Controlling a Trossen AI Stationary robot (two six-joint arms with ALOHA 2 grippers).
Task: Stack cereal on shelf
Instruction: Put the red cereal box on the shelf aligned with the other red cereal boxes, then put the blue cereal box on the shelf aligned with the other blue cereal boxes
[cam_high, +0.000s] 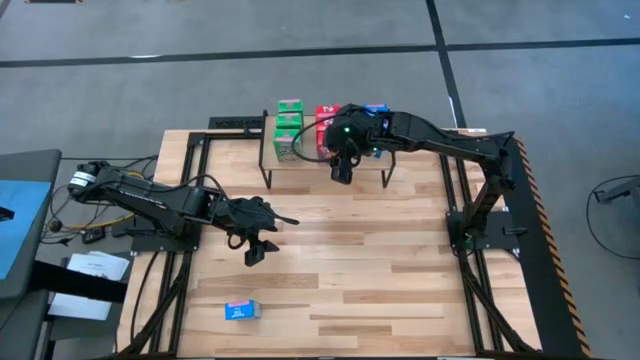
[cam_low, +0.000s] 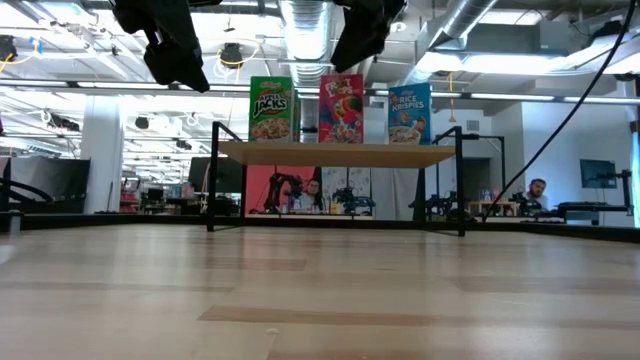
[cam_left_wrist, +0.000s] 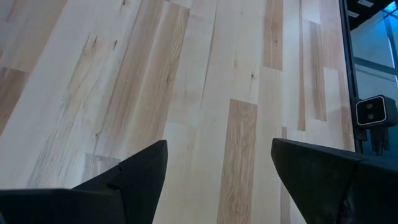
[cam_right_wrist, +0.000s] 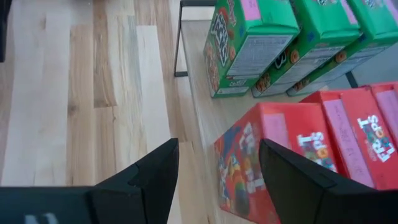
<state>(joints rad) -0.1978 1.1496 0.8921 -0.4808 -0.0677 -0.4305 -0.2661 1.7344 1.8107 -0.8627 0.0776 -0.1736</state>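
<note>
- your left pincer (cam_high: 262, 243) is hovering over the left half of the worktop (cam_high: 400, 260), its fingers (cam_left_wrist: 134, 180) standing spread with only bare wood showing between them, pinching nothing.
- one blue cereal box (cam_high: 242, 311) is lying flat on the worktop near the front edge, well apart from the shelf (cam_high: 395, 152) and close to neither pincer.
- the shelf is standing at the back of the worktop on thin black legs, carrying the other boxes upright.
- the green boxes (cam_high: 289, 128) are sitting at the shelf's left end in a row running front to back; you are seeing three of them in the right wrist view.
- the red boxes (cam_high: 326, 120) are standing just beside the green ones, toward the middle of the shelf.
- a blue box (cam_low: 409, 113) is standing to the right of the red; from above your right arm is covering most of that spot.
- your right pincer (cam_high: 343, 167) is hanging above the shelf's front edge by the red boxes, its fingers (cam_right_wrist: 149, 174) parted and holding nothing.
</note>
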